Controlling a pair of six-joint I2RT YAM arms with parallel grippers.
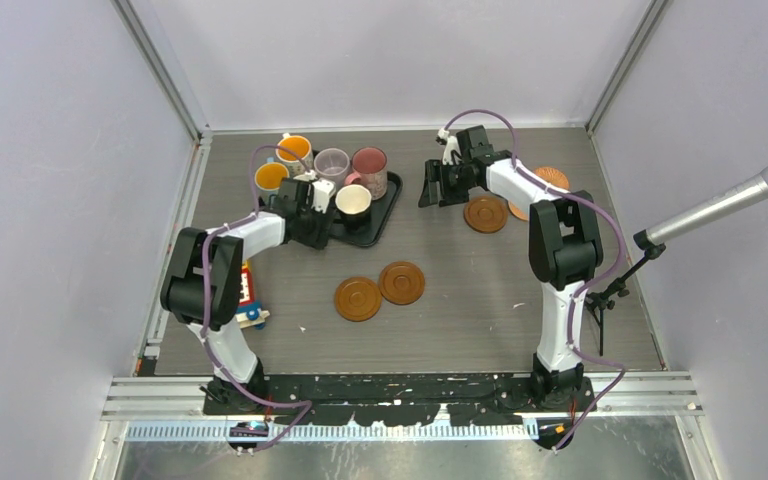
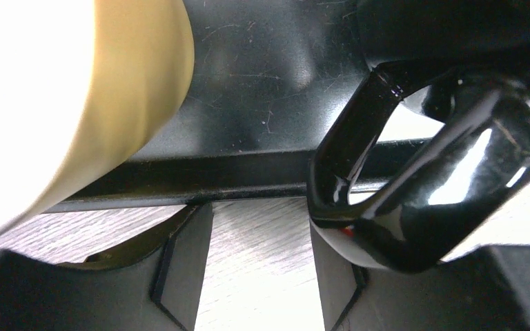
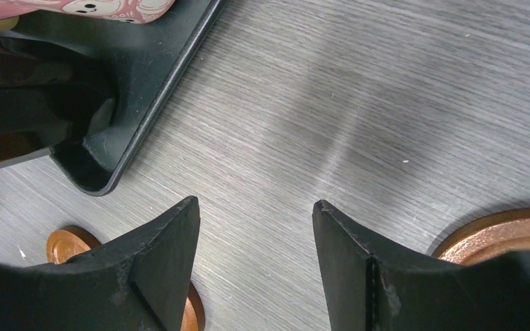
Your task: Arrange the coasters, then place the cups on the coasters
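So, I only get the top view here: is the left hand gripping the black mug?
Observer: No. The left wrist view shows the left hand open, and the black mug's handle sits beside the gap, not in it.
Operator: Anything else close to it?
Observer: Yes, a cream-yellow mug stands on the tray on the other side of the gap.
Operator: And the right hand?
Observer: The right hand is open too, with only bare table in its gap.
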